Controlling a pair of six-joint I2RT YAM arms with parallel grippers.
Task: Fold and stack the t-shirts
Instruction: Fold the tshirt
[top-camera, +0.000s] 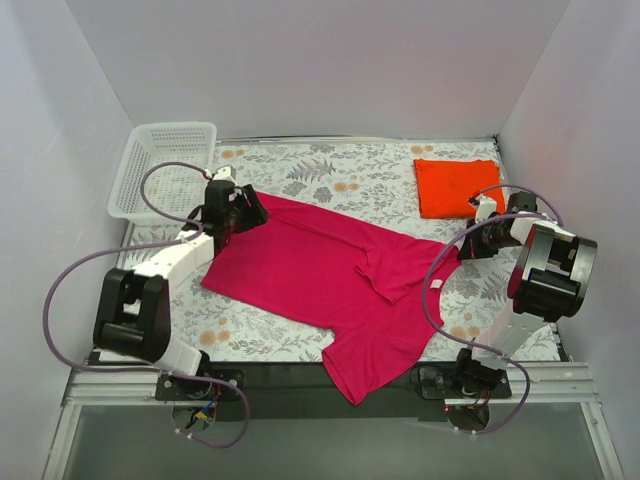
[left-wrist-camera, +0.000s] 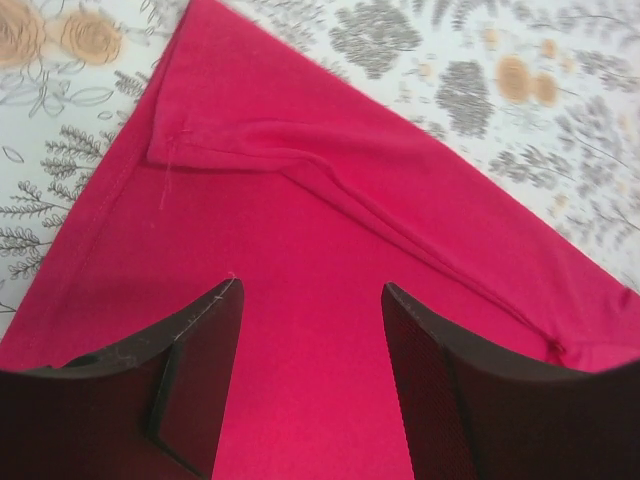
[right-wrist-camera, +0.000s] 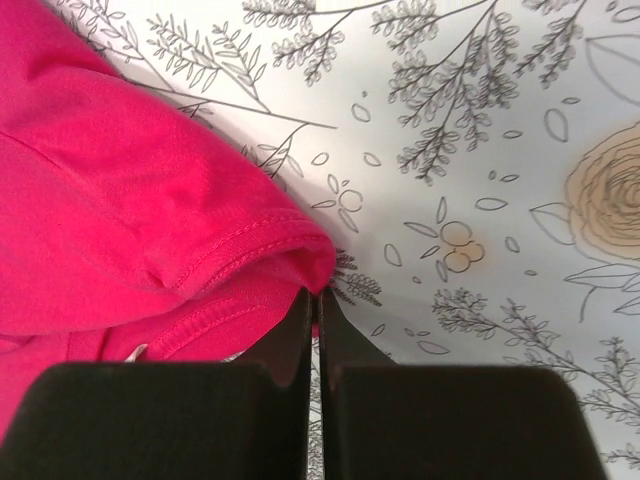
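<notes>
The magenta-pink t-shirt (top-camera: 320, 270) lies spread across the floral table, one sleeve hanging toward the near edge. My left gripper (top-camera: 255, 214) is at its far-left corner. In the left wrist view that gripper (left-wrist-camera: 312, 290) stands open, its fingers (left-wrist-camera: 200, 350) apart just above the pink cloth (left-wrist-camera: 300, 200), where a folded seam ridge shows. My right gripper (top-camera: 465, 243) is at the shirt's right edge. In the right wrist view it (right-wrist-camera: 318, 295) is shut, pinching the stitched hem (right-wrist-camera: 250, 240). The orange-red t-shirt (top-camera: 455, 185) lies folded at the back right.
A white lattice basket (top-camera: 165, 170) stands at the back left, close behind the left arm. White walls enclose the table on three sides. Purple cables loop from both arms. Bare floral tablecloth (right-wrist-camera: 480, 150) shows to the right of the pinched hem.
</notes>
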